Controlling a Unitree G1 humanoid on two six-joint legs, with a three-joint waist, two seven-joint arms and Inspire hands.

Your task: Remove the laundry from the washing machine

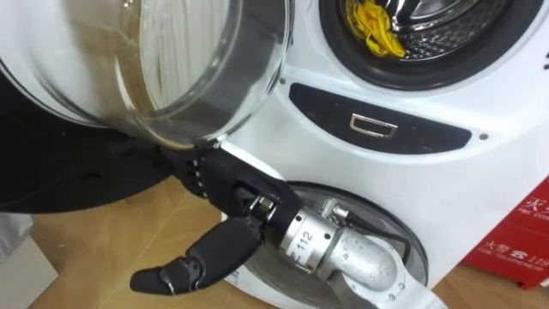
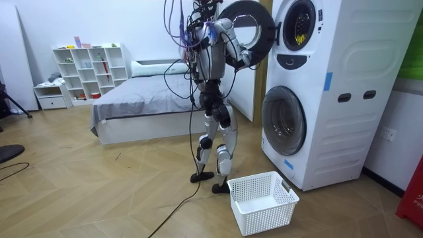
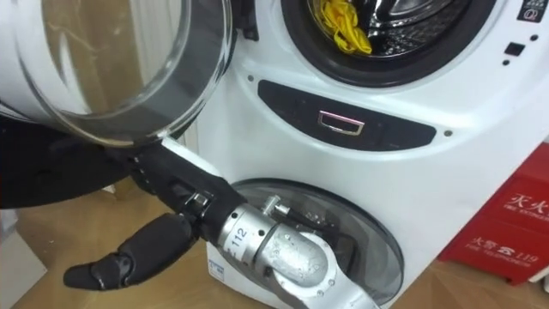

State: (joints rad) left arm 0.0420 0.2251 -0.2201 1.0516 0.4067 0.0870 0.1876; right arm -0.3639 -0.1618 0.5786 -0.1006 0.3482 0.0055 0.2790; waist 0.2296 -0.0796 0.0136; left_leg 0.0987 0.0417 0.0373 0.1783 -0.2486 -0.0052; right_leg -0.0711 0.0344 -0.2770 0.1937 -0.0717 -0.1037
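The right hand is reaching in from the lower right, and its fingers are stretching straight up and to the left, not curling round anything. Their tips are pressing against the lower rim of the open round door, whose glass bowl is hanging directly above the fingers and partly covering the tips. The thumb is hanging loose below the fingers, pointing down and left over the wooden floor.

Behind and to the right of the fingers, the glass door of the lower machine is sitting closed. Higher and to the right of the fingers, a dark panel with a small framed handle is running across the white front. Beyond that, well up and right of the fingers, the yellow garment is lying bunched inside the upper drum, apart from the hand. Far right of the fingers, a red box is standing beside the machines.

In the room view the robot is standing upright in front of the stacked machines with one arm raised to the open door; a white laundry basket is sitting on the floor by its feet, and a bed and a white shelf unit are standing behind it.
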